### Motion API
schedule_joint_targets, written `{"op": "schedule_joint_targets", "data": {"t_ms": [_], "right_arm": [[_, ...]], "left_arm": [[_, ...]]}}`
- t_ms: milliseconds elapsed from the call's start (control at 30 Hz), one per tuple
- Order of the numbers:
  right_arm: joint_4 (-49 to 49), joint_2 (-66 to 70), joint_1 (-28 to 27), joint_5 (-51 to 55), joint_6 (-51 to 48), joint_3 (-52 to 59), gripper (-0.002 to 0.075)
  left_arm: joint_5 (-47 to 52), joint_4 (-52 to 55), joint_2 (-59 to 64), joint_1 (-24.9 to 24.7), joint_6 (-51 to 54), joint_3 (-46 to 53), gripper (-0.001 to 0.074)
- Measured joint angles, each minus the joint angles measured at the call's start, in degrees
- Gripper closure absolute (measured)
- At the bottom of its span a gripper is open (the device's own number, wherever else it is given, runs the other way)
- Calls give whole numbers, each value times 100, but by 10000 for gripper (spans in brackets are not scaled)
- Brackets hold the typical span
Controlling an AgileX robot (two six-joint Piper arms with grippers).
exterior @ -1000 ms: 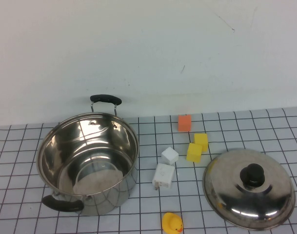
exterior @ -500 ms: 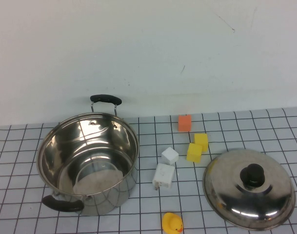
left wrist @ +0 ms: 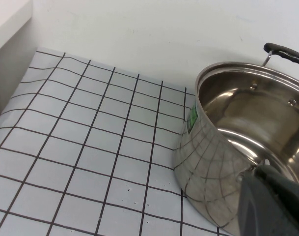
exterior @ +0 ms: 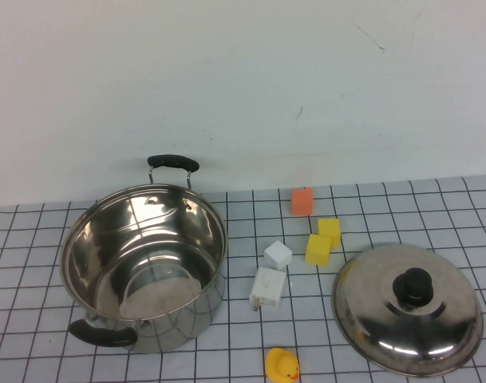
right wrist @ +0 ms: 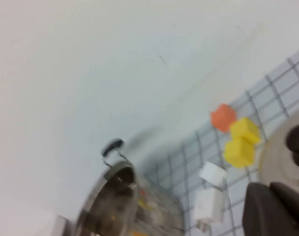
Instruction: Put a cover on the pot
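The pot (exterior: pixel 107 255) stands open and empty at the left of the checked table, one black handle at the back and one at the front. Its domed steel lid (exterior: pixel 434 335) with a black knob (exterior: pixel 414 285) lies on the table at the right, apart from the pot. Neither arm shows in the high view. In the left wrist view my left gripper (left wrist: pixel 274 204) is a dark shape close beside the pot's wall (left wrist: pixel 213 157). In the right wrist view my right gripper (right wrist: pixel 277 209) is shut and empty, near the lid (right wrist: pixel 282 157), with the pot (right wrist: pixel 115 201) farther off.
Between pot and lid lie an orange block (exterior: pixel 302 201), two yellow blocks (exterior: pixel 329 231) (exterior: pixel 318 249), two white blocks (exterior: pixel 278 254) (exterior: pixel 268 288) and a yellow duck (exterior: pixel 282 365) at the front edge. A white wall rises behind the table.
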Motion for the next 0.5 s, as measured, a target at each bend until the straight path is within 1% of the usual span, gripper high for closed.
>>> {"op": "schedule_joint_targets", "data": {"t_ms": [67,233,367,400,500], "right_arm": [[135,0,0,-153,-182,0,728],[43,0,0,-406,-1492,0,728],[43,0,0,-674,-1871,0,728],[43,0,0,-674,-1942,0,728],[33,0,0,-203,-2647,-183,728]], "left_arm": [[0,0,0,0,0,0,738],[0,0,0,0,0,0,738],[0,0,0,0,0,0,738],[0,0,0,0,0,0,738],[0,0,0,0,0,0,738]]}}
